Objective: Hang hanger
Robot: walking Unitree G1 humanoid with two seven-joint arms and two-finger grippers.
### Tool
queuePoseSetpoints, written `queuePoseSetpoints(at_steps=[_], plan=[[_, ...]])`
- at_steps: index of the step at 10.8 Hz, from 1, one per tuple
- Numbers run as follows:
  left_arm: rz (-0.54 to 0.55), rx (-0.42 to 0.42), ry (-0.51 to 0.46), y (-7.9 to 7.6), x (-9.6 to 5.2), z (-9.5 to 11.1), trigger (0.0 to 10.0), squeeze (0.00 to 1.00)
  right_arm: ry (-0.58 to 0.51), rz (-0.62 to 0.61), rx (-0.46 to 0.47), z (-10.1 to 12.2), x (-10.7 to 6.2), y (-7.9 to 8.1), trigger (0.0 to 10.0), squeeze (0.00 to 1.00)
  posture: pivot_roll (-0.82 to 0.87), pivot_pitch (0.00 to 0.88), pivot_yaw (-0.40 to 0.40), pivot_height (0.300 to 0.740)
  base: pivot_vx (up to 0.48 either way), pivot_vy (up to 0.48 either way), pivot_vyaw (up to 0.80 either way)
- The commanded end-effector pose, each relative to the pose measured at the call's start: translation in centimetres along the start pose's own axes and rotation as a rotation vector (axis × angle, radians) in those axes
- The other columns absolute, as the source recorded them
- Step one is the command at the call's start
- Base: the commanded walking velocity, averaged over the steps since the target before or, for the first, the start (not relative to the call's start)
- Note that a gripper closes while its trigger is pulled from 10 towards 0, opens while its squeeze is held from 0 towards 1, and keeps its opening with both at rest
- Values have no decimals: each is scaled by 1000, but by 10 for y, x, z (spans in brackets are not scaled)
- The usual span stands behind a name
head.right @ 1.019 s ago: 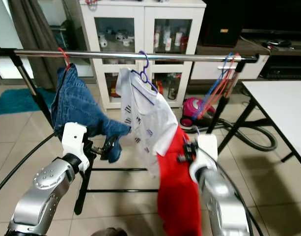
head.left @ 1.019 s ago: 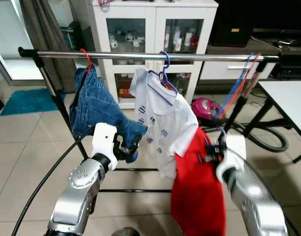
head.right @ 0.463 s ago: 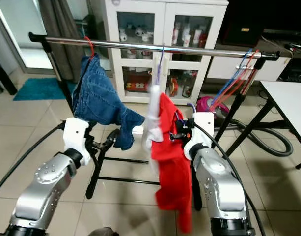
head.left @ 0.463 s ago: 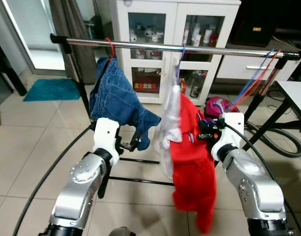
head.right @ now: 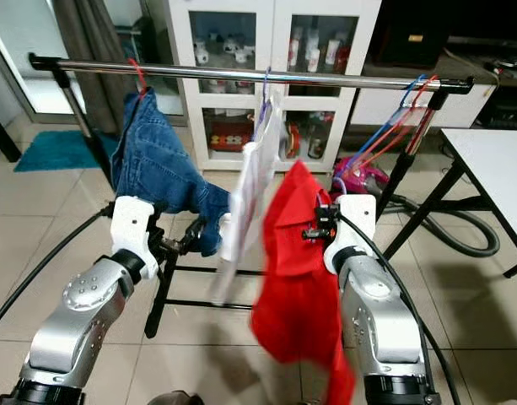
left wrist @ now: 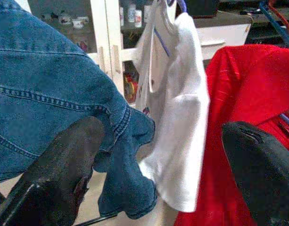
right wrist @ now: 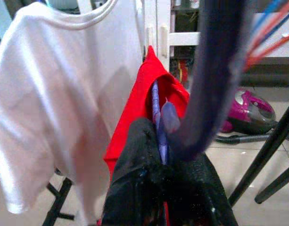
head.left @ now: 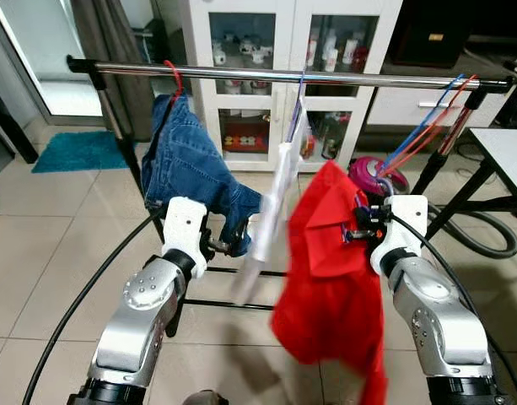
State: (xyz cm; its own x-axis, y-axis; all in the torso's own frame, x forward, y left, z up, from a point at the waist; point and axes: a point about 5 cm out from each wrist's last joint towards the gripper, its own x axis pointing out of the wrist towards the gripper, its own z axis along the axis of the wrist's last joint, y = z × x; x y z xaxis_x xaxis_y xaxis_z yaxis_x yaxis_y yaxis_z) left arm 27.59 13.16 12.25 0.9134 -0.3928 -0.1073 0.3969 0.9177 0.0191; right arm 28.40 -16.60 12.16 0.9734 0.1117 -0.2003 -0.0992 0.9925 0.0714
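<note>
Bottles and cups [head.left: 275,51] in glass-fronted cabinet [head.left: 292,76]; right gripper [head.right: 313,232] clamped on purple hanger [right wrist: 156,117] carrying red shirt [head.left: 330,278]; left gripper [head.left: 228,246] spread apart.

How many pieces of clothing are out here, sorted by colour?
Blue denim jeans on the metal rail: 1
White T-shirt on the rail: 1
Red garment, on a purple hanger held by the right end effector: 1
Total: 3

I see my two silver metal arms [head.left: 144,316], each with a white wrist block [head.left: 185,232], black fingers [left wrist: 64,174] and a black cable [head.left: 77,308].
</note>
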Motion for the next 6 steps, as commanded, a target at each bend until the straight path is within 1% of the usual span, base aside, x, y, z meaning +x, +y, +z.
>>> queuePoseSetpoints(at_steps=[1, 2, 3, 6], plan=[[14, -2, -1, 3, 1, 1, 10000, 0, -55, -8, 5, 11, 2, -2, 10000, 0, 108, 26, 9, 740, 300, 0, 0], [15, 2, -7, 4, 1, 2, 10000, 0, -57, 24, 17, 11, 4, 4, 10000, 0, 110, 11, 12, 740, 322, 0, -800], [15, 2, -10, 4, 1, 2, 10000, 0, -65, 29, 7, 12, 5, 6, 10000, 0, 112, 10, 11, 740, 334, 0, 0], [8, 5, -15, 3, 0, 3, 10000, 0, -82, 53, 21, 14, 7, 14, 10000, 0, 119, 1, 8, 740, 354, 0, 0]])
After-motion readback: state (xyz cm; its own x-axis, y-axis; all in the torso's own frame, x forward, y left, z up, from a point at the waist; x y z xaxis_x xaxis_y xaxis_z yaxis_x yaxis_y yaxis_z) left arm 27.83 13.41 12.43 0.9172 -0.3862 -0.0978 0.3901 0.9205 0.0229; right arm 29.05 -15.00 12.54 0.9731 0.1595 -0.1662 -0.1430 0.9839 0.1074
